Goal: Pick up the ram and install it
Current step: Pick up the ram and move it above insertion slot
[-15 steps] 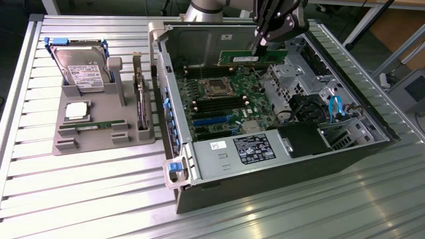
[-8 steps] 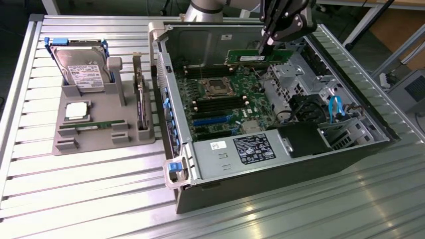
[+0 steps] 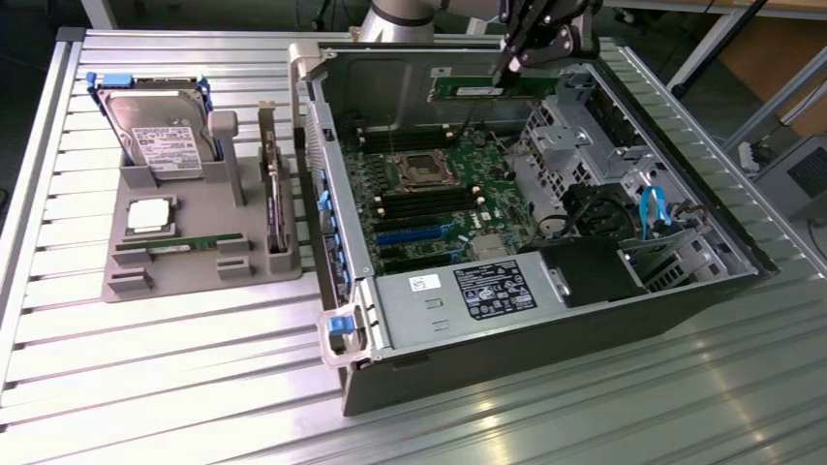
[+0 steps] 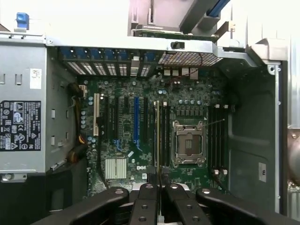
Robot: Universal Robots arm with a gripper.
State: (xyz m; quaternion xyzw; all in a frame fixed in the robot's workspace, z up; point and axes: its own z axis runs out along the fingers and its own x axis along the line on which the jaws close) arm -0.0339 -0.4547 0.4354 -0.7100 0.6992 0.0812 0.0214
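Observation:
The ram is a slim green stick, held level above the far part of the open computer case. My gripper comes down from above and is shut on the stick's upper edge. In the wrist view the ram shows edge-on as a thin line running out from between the black fingers, with my gripper shut on it. It hangs over the dark memory slots beside the processor socket, clear of the motherboard.
A grey tray at the exterior view's left holds a hard drive, a silver processor chip, another green stick and a dark card on edge. The case walls, power supply and drive cage surround the motherboard.

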